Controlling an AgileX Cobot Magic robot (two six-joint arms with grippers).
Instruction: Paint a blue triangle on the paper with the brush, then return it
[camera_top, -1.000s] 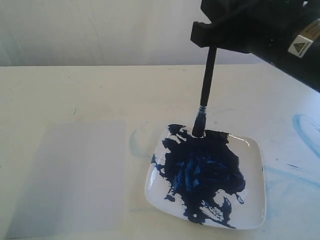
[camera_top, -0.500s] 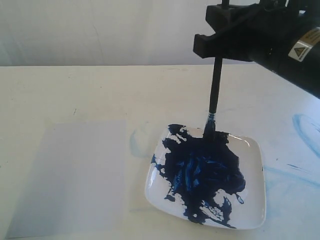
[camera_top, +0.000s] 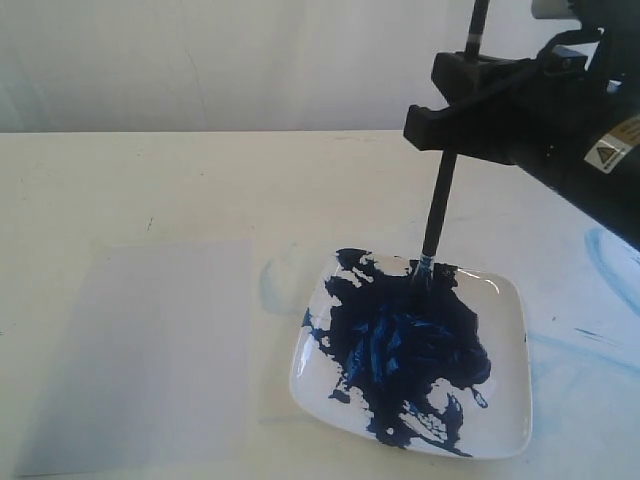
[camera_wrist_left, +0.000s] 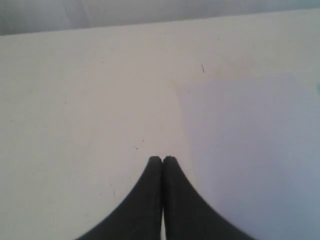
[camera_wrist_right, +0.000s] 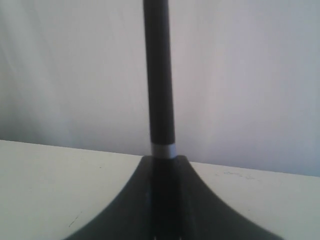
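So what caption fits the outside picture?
Right claw holds the brush tip in blue paint on the plate, beside blank paper.

The brush (camera_top: 438, 210) has its top cut off by the picture's edge, its middle hidden inside the right gripper (camera_top: 450, 125), and its hairs lost in the dark paint (camera_top: 400, 345), and the paper (camera_wrist_left: 250, 150) runs off the left wrist view's edge.

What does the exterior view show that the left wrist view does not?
Only the exterior view: the white plate smeared with dark-blue paint, and the right gripper holding the brush nearly upright, its bristles touching the paint near the plate's rim. Only the left wrist view: the left gripper, jaws closed with nothing between them. Both: the blank paper lying flat on the pale table.
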